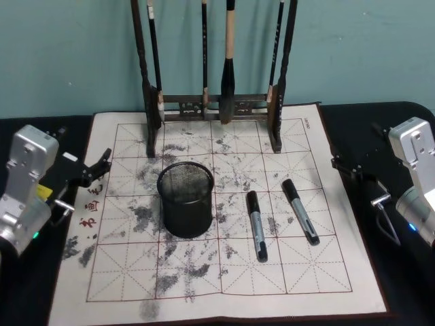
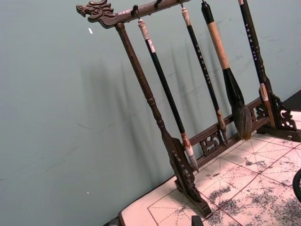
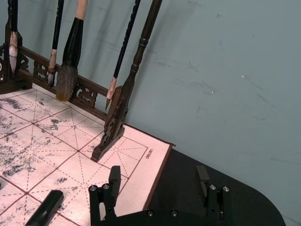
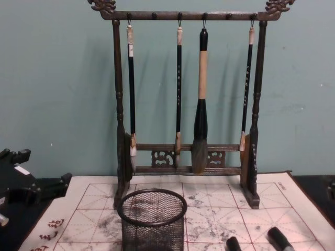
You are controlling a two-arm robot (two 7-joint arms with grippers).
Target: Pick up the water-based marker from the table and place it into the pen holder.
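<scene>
Two open grippers, fingers spread: left gripper (image 1: 100, 166) at the left edge of the white red-gridded felt mat (image 1: 306, 272), right gripper (image 3: 158, 175) beyond its right edge, over the dark table (image 1: 401, 115). Mid-mat, upright, small round black wire-mesh pen holder (image 1: 185, 210). Right of it, lying flat and apart, black-and-grey nearer marker (image 1: 256, 225) and farther marker (image 1: 300, 210).

The dark table (image 1: 370, 115) bears a white, ink-stained, red-gridded mat (image 1: 319, 272), lying flat
</scene>
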